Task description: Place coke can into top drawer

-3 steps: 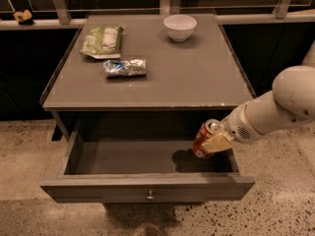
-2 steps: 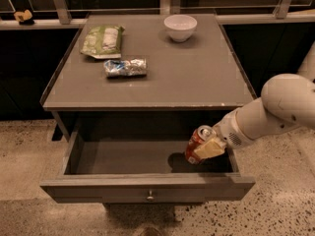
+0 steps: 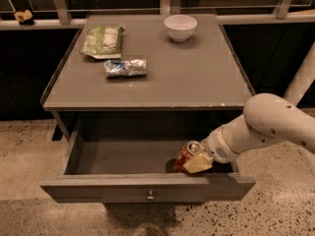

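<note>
Down inside drawer (image 3: 123, 185): gripper (image 3: 196, 163) around coke can (image 3: 186, 154)

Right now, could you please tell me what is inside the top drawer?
Inside the top drawer, the coke can leans tilted near the front, clamped in the gripper. The drawer's back is hidden under the tabletop; the can's base is hidden behind the front panel.

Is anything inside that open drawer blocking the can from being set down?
Nothing visible does. The gripper holds the coke can low at the right front of the open top drawer, whose floor looks bare.
</note>
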You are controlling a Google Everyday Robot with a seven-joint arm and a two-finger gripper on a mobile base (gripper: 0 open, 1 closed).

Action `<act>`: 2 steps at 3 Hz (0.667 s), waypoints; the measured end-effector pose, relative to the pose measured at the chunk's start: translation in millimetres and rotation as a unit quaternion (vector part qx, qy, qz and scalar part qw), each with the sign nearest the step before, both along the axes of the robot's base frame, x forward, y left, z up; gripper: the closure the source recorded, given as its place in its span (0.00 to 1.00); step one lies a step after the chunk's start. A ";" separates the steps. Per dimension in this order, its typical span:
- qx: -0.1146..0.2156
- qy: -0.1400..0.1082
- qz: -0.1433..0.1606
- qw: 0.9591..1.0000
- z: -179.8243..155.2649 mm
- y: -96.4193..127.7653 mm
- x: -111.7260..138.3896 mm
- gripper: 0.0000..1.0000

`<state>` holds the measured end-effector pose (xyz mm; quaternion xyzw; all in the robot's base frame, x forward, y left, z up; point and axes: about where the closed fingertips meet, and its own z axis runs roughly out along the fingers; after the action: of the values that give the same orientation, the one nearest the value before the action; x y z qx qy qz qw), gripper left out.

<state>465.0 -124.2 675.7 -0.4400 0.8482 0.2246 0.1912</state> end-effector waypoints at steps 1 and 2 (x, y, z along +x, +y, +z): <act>0.000 0.012 -0.003 1.000 -16.7 6.7 -2.0 1.00; 0.000 0.012 -0.003 1.000 -16.7 6.7 -2.0 1.00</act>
<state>463.0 -117.4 659.0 -0.4348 0.8517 0.2293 0.1813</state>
